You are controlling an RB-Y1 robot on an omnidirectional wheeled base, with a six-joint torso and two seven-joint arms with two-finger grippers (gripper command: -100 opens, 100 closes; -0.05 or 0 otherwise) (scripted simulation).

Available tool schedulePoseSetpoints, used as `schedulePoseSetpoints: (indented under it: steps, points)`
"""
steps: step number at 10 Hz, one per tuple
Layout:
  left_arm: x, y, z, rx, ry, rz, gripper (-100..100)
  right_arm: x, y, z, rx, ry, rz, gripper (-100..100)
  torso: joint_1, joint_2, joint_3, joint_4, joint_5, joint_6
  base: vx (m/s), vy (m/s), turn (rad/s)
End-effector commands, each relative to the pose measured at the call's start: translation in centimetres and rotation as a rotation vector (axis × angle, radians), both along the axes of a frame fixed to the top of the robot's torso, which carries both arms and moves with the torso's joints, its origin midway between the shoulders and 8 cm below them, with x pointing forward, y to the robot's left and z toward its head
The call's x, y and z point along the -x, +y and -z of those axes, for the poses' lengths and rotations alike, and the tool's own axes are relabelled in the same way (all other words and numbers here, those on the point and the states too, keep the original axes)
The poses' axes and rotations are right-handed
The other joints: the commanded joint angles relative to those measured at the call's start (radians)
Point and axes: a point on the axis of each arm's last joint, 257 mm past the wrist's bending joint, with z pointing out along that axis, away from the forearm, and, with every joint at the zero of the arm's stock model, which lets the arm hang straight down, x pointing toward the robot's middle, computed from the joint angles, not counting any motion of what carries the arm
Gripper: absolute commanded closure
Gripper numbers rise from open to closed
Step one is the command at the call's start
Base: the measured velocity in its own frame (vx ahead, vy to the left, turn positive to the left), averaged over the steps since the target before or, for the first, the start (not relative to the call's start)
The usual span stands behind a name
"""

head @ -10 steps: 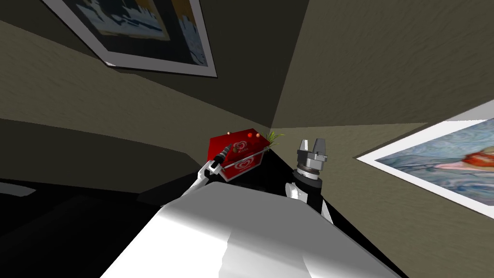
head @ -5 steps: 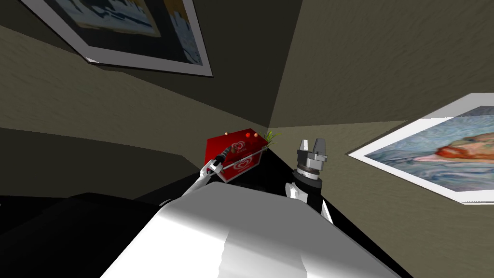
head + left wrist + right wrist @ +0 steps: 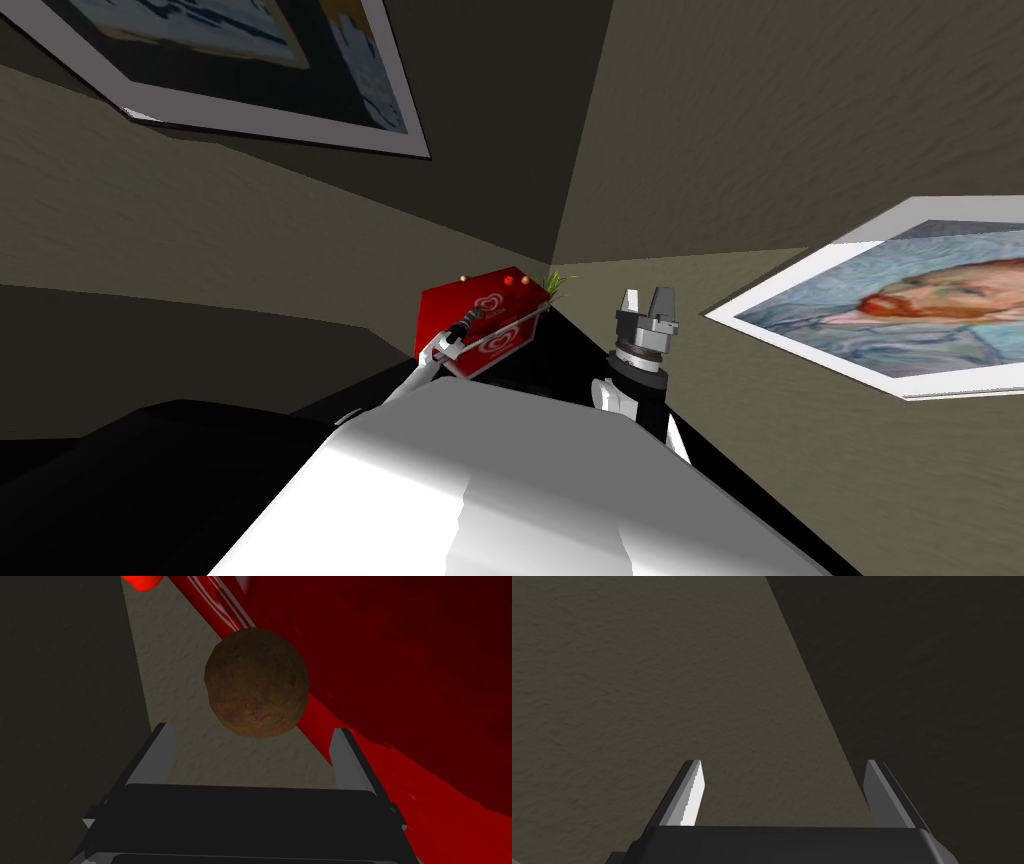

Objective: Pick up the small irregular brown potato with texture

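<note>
- Left gripper [image 3: 474, 318] reaches over the red box [image 3: 455, 300] with its two fingers spread wide and nothing between them
- Straight ahead of those fingers sits the potato [image 3: 256, 682], centred on the gap but just beyond the tips, so neither blade touches it
- It lies by the edge of the box's red surface; whether it rests flat there I cannot tell
- Right gripper [image 3: 646, 297] is held up beside the box, well apart from it, fingers wide and empty
- Progress, as I judge it: the approach and lining-up look done; left are the last reach forward, the closing and the lift
- Potato: nearly round, slightly lumpy, dull brown with mottled rusty patches and a rough, matte skin
- Box: glossy deep red with white heart-like swirls on its side, straight edges and a flat top
- Small red balls [image 3: 509, 282] sit on the top, and a green sprig [image 3: 555, 283] stands at its far corner
</note>
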Motion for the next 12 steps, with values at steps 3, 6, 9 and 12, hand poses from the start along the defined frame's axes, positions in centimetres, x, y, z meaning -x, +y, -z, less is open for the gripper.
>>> schedulePoseSetpoints:
  steps: [3, 6, 9, 12]
  points:
    - [-0.2, 1.6, 0.4, -0.003, 0.007, -0.020, -100, 0.0, 0.0, 0.0, 0.000, 0.000, 0.000, 0, 0.003, 0.002, 0.001, 0.000, 0.000, 0.000, -0.002, -0.013, -0.054]
    - [-0.6, 4.9, 0.6, -0.006, 0.006, -0.058, -100, 0.0, 0.0, 0.0, 0.000, 0.000, 0.000, 0, 0.002, 0.004, 0.001, 0.000, 0.002, 0.000, -0.058, -0.035, -0.157]
    - [-0.6, 6.7, 1.0, -0.007, 0.013, -0.082, -100, 0.0, 0.0, 0.0, 0.000, 0.000, 0.000, 0, 0.005, 0.001, 0.000, -0.002, 0.003, 0.000, -0.035, -0.022, -0.094]
    - [-0.7, 10.2, 1.1, -0.007, 0.013, -0.128, -100, 0.0, 0.0, 0.0, 0.000, 0.000, 0.000, 0, 0.005, 0.001, -0.001, -0.002, 0.003, 0.001, -0.053, -0.031, -0.159]
